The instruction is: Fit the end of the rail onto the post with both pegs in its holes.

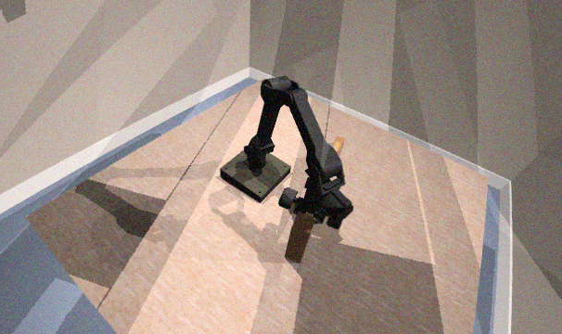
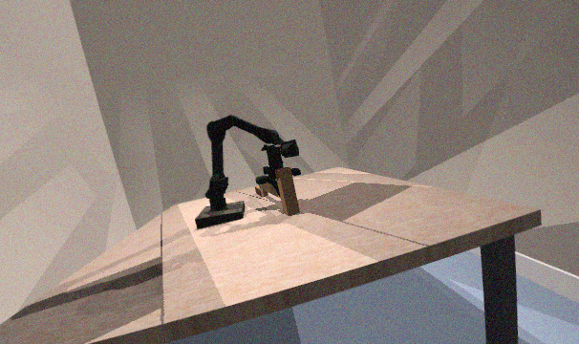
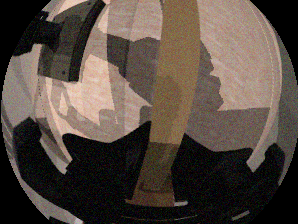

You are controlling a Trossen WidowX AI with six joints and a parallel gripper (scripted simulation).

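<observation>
Walls: grey-beige, crossed by broad slanting bands of light and shade; blue floor below.
Bench: pale wood-grained top (image 1: 207, 278) (image 2: 289, 253), long shadows over it; one dark leg (image 2: 499, 291) seen from outside.
Lettering: pictures grainy, any marking too small to read on my arm or the wood.
Rail: one, long and brown (image 3: 176, 65); mostly behind my arm from above, but plain from the wrist.
Rail's long axis: from the wrist, runs top to bottom of the view, slightly bowed by the lens, passing between my fingers toward the lower edge.
Rail's place: over the bench, on the line between the post and the light wood beyond my arm; level or tilted, I cannot tell.
Claw (image 1: 309, 209) (image 2: 273, 180) (image 3: 158, 125): narrowed onto the rail, holding it, a dark finger on each side.
Post: one, brown wood (image 1: 300, 238) (image 2: 288, 192), close to my claw on the bench; looks slanted from outside, where the bench looks tilted too.
Light wood: one small piece showing (image 1: 338, 145) (image 2: 261, 190), past my forearm; block or rail end, I cannot say.
Pegs and holes: hidden, count not possible; seating not readable.
Base: one square dark plate (image 1: 261, 197) (image 2: 203, 223) (image 3: 57, 70), flat on the bench, apart from the post.
</observation>
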